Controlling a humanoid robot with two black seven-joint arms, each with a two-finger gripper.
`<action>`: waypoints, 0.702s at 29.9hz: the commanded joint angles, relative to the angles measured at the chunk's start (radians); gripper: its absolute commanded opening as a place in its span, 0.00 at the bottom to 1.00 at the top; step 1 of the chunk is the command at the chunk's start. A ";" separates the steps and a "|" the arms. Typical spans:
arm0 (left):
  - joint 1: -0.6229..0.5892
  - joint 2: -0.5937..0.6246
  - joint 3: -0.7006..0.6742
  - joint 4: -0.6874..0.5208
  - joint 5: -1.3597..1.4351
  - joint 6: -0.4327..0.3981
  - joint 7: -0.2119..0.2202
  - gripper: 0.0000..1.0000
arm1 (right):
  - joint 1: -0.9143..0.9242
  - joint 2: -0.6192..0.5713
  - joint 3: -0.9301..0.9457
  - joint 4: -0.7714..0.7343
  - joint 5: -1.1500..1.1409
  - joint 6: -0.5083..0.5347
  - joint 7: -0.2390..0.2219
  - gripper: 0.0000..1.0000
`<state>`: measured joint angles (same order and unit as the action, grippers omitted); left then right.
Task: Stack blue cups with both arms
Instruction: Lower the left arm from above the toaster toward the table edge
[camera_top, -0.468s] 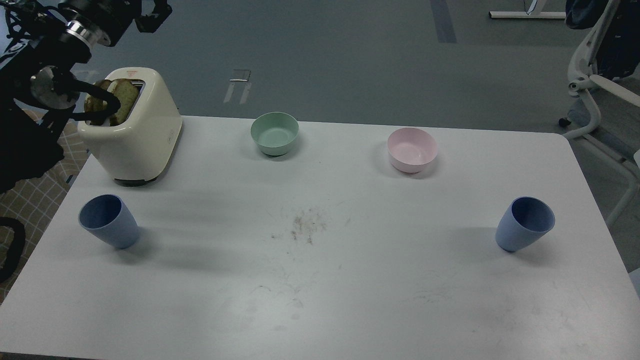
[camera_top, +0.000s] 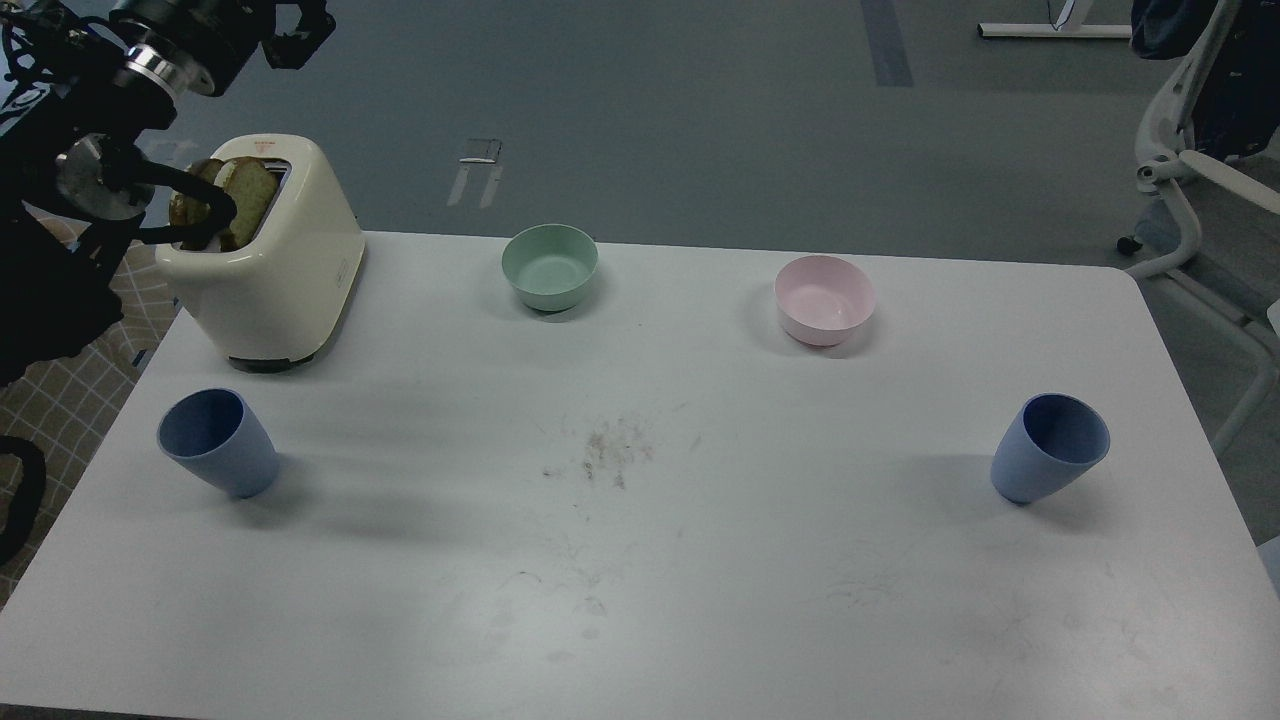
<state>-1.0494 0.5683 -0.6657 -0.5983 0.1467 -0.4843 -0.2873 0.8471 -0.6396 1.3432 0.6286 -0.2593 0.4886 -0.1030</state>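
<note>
Two blue cups stand upright on the white table (camera_top: 640, 600): one at the left (camera_top: 217, 442), one at the right (camera_top: 1050, 447), both empty and far apart. My left arm comes in at the upper left, high above the toaster. Its dark gripper (camera_top: 298, 28) is at the top edge of the head view, partly cut off, far above and behind the left cup. Its fingers cannot be told apart. My right arm and gripper are out of view.
A cream toaster (camera_top: 265, 255) with bread slices stands at the back left, under my left arm. A mint-green bowl (camera_top: 549, 266) and a pale pink bowl (camera_top: 824, 299) sit at the back. Scuff marks are mid-table. An office chair (camera_top: 1210, 170) stands at the right.
</note>
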 joint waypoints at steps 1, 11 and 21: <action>0.003 -0.008 0.000 0.003 -0.003 -0.004 -0.004 0.98 | 0.000 0.006 0.001 0.005 0.002 0.000 0.000 1.00; 0.058 0.067 0.001 -0.087 0.065 -0.004 -0.049 0.97 | -0.016 0.005 0.005 0.006 0.002 0.000 0.006 1.00; 0.184 0.440 0.001 -0.581 0.602 -0.004 -0.036 0.93 | -0.034 -0.005 0.057 0.006 0.002 0.000 0.009 1.00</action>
<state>-0.8959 0.8953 -0.6665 -1.0370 0.5628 -0.4894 -0.3364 0.8145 -0.6438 1.3872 0.6347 -0.2576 0.4887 -0.0935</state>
